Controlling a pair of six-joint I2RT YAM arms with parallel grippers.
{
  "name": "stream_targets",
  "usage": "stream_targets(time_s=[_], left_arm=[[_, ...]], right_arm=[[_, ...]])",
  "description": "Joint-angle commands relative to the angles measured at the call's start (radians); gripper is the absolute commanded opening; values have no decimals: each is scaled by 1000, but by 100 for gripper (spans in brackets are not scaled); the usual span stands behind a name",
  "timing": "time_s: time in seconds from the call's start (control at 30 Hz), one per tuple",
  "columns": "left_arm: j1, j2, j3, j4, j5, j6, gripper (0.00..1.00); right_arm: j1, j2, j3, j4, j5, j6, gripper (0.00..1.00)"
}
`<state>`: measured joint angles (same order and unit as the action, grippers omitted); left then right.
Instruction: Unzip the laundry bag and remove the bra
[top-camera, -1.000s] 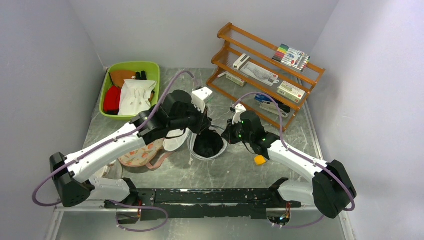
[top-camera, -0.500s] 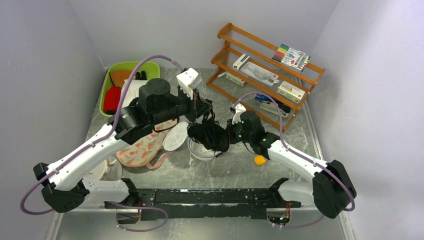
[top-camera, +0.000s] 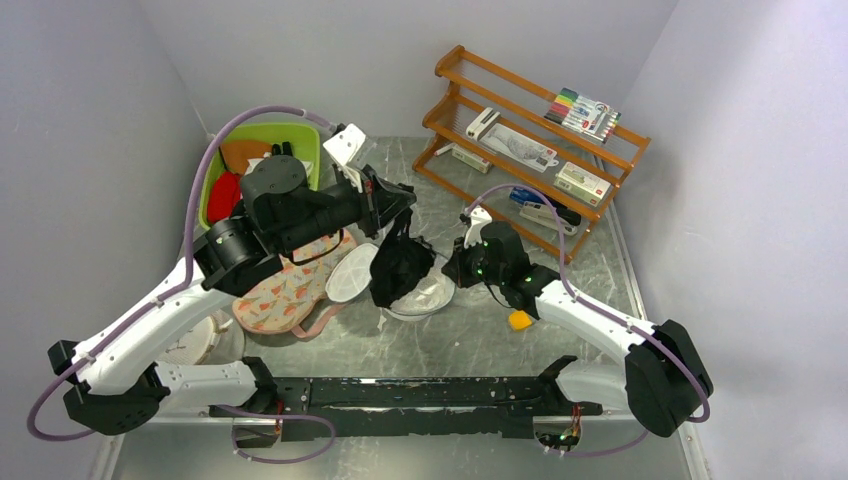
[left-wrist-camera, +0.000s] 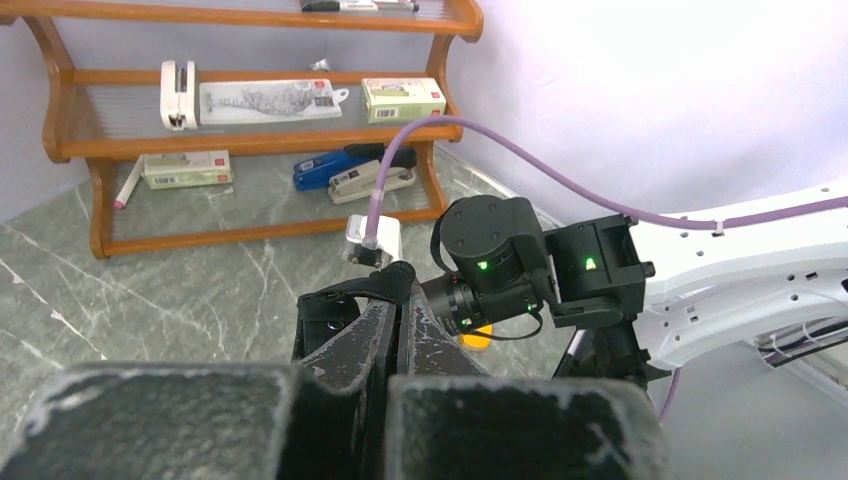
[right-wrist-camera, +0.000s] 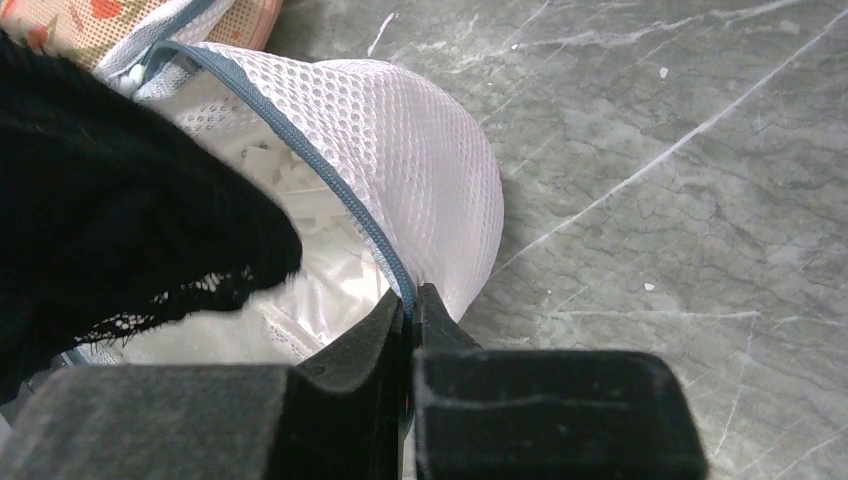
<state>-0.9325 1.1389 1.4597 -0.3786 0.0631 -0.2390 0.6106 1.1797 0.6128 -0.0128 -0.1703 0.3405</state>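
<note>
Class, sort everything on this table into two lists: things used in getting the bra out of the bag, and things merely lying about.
In use: bag, bra, left gripper (holding the bra), right gripper (pinching the bag's rim).
Lying about: floral pad, green bin, rack, markers.

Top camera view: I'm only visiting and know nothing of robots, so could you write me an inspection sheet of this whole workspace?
Surface: grey marbled table.
Job's things: laundry bag unzipped, its halves apart; black bra hanging over it.
Clutter: floral pad; green bin of cloths; wooden rack with marker pens and small boxes.
Grippers: left gripper shut on the bra; right gripper shut on the bag's zipper rim.
Cables: a purple cable arcs over each arm.
Surroundings: plain white walls.
</note>
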Motion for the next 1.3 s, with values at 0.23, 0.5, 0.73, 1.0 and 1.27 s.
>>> stream_targets(time_s=[0.23,0.5,0.73,1.0,1.27], left_arm=[[-7,45,63,60,72,-60,7],[-6,73,32,29,19,-103,7],[49,198,292,-186,-76,-69,7],[358,310,581,-329,105,-80,7],[538,345,671,-403,-91,-24,7]], right_arm=[[-1,-11,1,39,-12,-3,0],[-2,15,9,42,-24,0,0],[-3,33,47,-18,-2,-6,0],[-3,19,63,-53,-7,-37,0],[-3,29,107,-85,-73,-39,0]])
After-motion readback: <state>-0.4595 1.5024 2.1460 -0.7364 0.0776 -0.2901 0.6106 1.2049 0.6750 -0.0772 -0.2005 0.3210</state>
